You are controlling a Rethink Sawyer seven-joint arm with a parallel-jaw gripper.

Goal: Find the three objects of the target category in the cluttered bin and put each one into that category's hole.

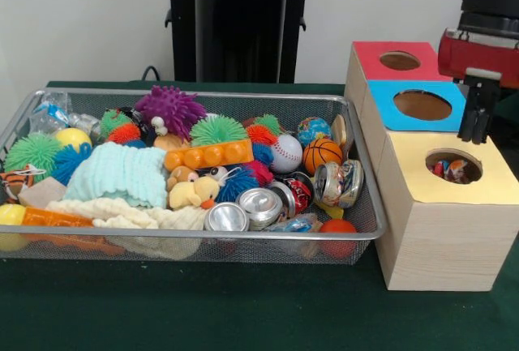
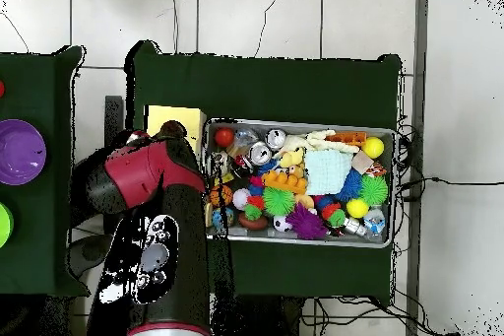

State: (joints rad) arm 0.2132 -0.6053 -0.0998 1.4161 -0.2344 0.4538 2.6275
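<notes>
Your gripper [image 1: 474,116] hangs over the boxes beside the bin [image 1: 357,241], just behind the hole [image 1: 454,166] in the yellow-topped box [image 1: 486,185]. Its fingers sit close together with nothing between them, so it looks clenched and empty. Inside that hole you can see at least one wrinkly bundle [image 1: 451,169] with red and blue patches (how many lie in there is hidden), so part of the job looks done. In the bin, among the spiky balls [image 1: 170,108], cans [image 1: 261,205] and the baseball [image 1: 285,153], I cannot pick out another such bundle from either view. Any remaining ones are probably buried, so you likely have more searching ahead.
</notes>
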